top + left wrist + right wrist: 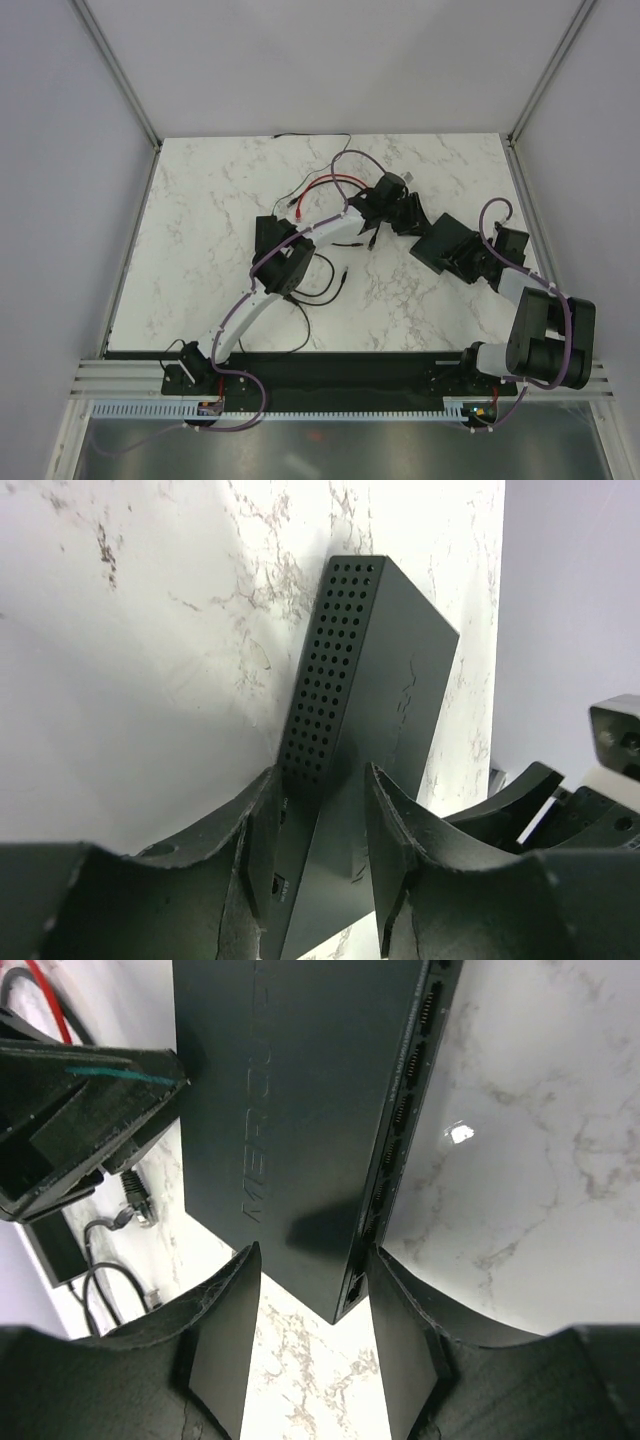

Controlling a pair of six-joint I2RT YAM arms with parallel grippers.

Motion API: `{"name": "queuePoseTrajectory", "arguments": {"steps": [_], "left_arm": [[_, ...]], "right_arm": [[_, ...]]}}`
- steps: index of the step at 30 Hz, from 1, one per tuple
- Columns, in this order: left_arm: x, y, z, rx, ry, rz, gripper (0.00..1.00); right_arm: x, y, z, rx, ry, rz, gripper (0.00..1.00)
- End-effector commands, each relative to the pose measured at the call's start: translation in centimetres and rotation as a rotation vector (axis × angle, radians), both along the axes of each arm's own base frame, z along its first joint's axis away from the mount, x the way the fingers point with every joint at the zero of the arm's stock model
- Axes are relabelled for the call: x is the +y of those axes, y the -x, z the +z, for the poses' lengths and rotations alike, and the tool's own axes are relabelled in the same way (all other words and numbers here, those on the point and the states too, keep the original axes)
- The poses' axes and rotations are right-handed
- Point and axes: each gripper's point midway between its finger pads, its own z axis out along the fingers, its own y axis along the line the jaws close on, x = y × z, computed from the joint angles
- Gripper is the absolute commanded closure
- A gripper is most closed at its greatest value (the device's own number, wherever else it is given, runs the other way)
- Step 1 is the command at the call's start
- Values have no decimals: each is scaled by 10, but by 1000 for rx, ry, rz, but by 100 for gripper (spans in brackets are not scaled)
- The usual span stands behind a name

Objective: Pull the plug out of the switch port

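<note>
Your left jaws are part open around one end of the switch. The right jaws only straddle its other corner and I can't tell if they bite, so a tug may pivot or skid the box on the surface. The switch port row runs just ahead of the right jaws with no plug visible in it; a loose plug lying beside them and the red cable near the left jaws could snag.
</note>
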Motion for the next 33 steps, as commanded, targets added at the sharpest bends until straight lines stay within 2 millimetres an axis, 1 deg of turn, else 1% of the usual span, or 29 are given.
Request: {"name": "queuePoseTrajectory", "arguments": {"steps": [1, 3, 5, 8, 9, 10, 11, 12, 13, 14, 15, 16, 17, 18, 19, 20, 21, 22, 23, 24, 25, 26, 27, 28, 29, 30, 31, 32, 33], "left_arm": [[-27, 37, 42, 46, 126, -149, 55], [-24, 35, 42, 79, 126, -138, 55], [-22, 32, 45, 78, 131, -136, 54], [-18, 29, 55, 64, 135, -142, 54], [-13, 28, 51, 66, 110, -138, 54], [-8, 23, 69, 37, 115, -127, 54], [-2, 20, 72, 2, 97, -127, 53], [6, 16, 70, -5, 55, -99, 52], [15, 10, 87, -34, 51, -85, 51], [23, 7, 95, -67, 35, -84, 51], [34, 5, 90, -62, -16, -57, 51], [44, -2, 94, -79, -33, -36, 50], [53, -3, 117, -129, -30, -29, 50], [63, -5, 109, -129, -73, -4, 48], [71, -6, 114, -138, -87, 10, 48], [77, -3, 128, -164, -89, 10, 47], [84, 1, 122, -154, -115, 18, 45], [88, 5, 121, -148, -126, 18, 45], [92, 12, 134, -146, -113, 21, 44], [100, 21, 117, -111, -146, 19, 43], [100, 30, 114, -104, -158, 17, 42], [102, 36, 115, -106, -160, 23, 41], [108, 45, 108, -104, -181, 36, 39], [105, 55, 107, -104, -179, 30, 39], [101, 58, 111, -102, -143, 50, 39], [104, 70, 102, -74, -142, 50, 39], [100, 81, 99, -62, -132, 48, 40], [99, 82, 97, -41, -125, 96, 40], [99, 87, 88, -33, -126, 114, 41]], "right_arm": [[26, 7, 3, -16, -127, 45, 46], [31, 5, 6, -34, -166, 38, 46], [36, 11, 2, -30, -197, 37, 47], [37, 14, 0, -30, -205, 27, 47], [37, 15, 0, -31, -204, 28, 47], [36, 13, 4, -46, -194, 27, 47], [36, 16, 4, -36, -189, 29, 47], [34, 13, 8, -44, -175, 33, 46], [32, 12, 12, -65, -139, 58, 46], [28, 18, 7, -22, -108, 47, 45], [23, 17, 11, -17, -72, 51, 44], [19, 18, 13, -24, -26, 67, 42], [14, 23, 10, 6, 8, 56, 40], [10, 20, 15, -2, 30, 55, 36], [7, 19, 18, -7, 52, 52, 33], [5, 24, 16, 14, 71, 63, 31], [-1, 19, 22, 8, 102, 53, 28], [-3, 18, 25, 8, 117, 53, 26], [-5, 20, 26, 21, 133, 62, 24], [-11, 15, 32, 12, 159, 51, 23], [-12, 14, 33, 13, 168, 49, 22], [-14, 14, 35, 18, 176, 50, 21], [-17, 9, 38, 12, 188, 49, 20], [-19, 9, 39, 22, 194, 47, 20], [-19, 8, 40, 24, 196, 49, 20], [-21, 4, 42, 26, 197, 47, 20], [-21, 4, 40, 38, 199, 45, 20], [-21, 4, 40, 43, 197, 44, 20], [-21, 2, 40, 49, 182, 36, 21]]}}
